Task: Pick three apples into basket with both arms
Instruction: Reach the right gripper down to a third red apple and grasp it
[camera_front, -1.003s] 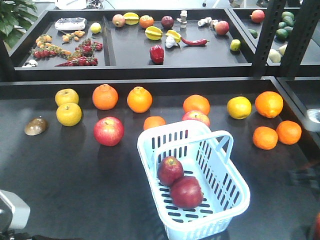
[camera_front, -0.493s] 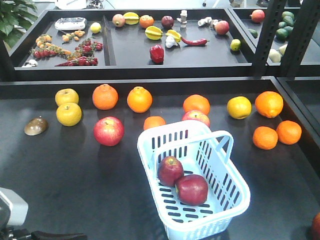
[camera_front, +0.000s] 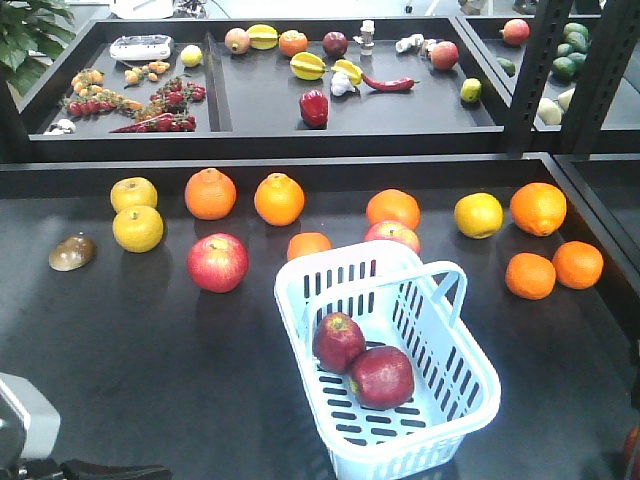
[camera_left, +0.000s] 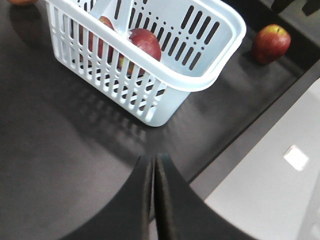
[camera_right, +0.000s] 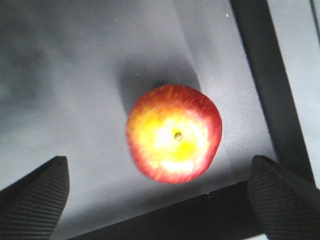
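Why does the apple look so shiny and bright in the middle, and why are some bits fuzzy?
Right wrist view: glare washes out the top of the red apple; the open right end effector is blurred at the corners. Left wrist view: the shut left end effector is fuzzy, very near the lens.

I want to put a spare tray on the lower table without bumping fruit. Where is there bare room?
The widest bare patch is the near left of the table, below the pink-red apple and left of the basket. A smaller patch lies right of the basket, below two oranges. The back row of fruit is crowded.
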